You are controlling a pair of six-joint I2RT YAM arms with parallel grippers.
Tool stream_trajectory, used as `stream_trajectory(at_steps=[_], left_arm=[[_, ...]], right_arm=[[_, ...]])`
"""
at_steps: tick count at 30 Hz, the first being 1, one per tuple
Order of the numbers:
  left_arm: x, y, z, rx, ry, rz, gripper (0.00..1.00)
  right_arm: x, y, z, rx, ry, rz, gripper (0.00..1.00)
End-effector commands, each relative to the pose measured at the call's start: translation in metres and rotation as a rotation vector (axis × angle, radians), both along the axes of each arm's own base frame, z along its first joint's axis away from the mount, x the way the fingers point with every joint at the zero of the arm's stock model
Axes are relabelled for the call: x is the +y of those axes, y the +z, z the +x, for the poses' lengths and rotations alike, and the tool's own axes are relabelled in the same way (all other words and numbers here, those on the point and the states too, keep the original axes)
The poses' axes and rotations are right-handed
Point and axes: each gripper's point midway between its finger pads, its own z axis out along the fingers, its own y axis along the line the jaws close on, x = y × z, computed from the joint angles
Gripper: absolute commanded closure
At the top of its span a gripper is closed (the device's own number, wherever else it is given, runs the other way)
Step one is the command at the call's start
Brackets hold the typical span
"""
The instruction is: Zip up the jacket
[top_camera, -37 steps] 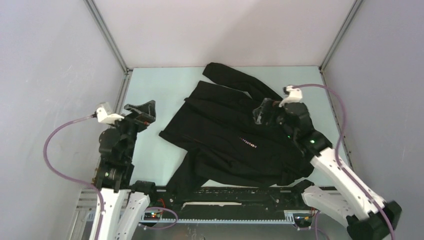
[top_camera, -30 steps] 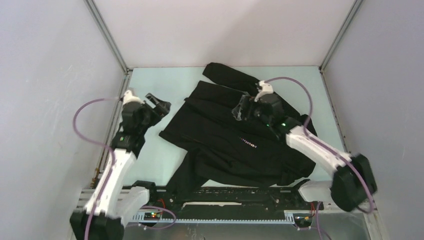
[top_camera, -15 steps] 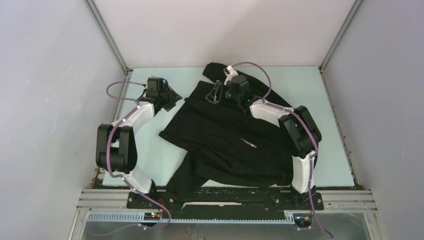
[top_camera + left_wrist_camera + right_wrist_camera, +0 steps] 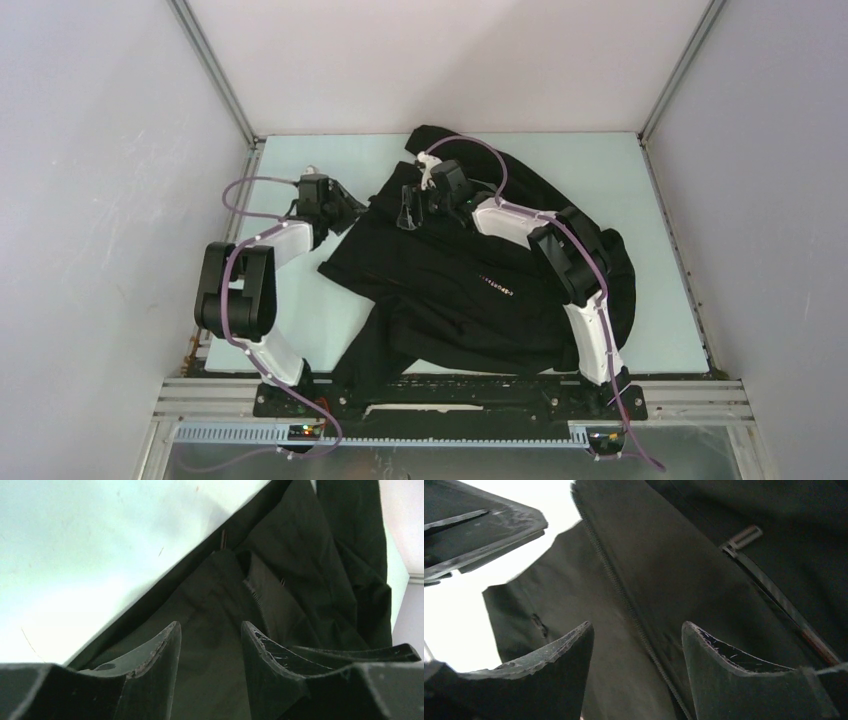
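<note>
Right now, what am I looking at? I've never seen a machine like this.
These are two robot arms bolted at the near edge of a table. The wide picture comes from a fixed camera above and behind: left arm on the left, right arm on the right. The two close pictures come from a camera on each wrist, looking past its dark jaws. A black jacket lies on the table; zip teeth show in the right wrist picture. Both pairs of jaws are open over the jacket's far part, holding nothing.
</note>
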Motion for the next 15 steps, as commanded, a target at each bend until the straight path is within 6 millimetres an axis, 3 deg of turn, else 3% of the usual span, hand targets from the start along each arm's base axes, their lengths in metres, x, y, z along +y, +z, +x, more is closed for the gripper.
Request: stream_trajectory(at_steps=[1, 7, 15], left_arm=[[-0.014, 0.006, 0.003, -0.084, -0.014, -0.107, 0.47], [-0.026, -0.001, -0.012, -0.037, -0.018, -0.160, 0.45], [-0.036, -0.010, -0.040, -0.002, 0.014, -0.228, 0.43]], right_arm=[[-0.021, -0.015, 0.006, -0.011, -0.024, -0.144, 0.32], [-0.036, -0.022, 0.000, 0.001, -0.032, -0.219, 0.29], [-0.033, -0.014, -0.026, -0.051, -0.001, -0.253, 0.29]])
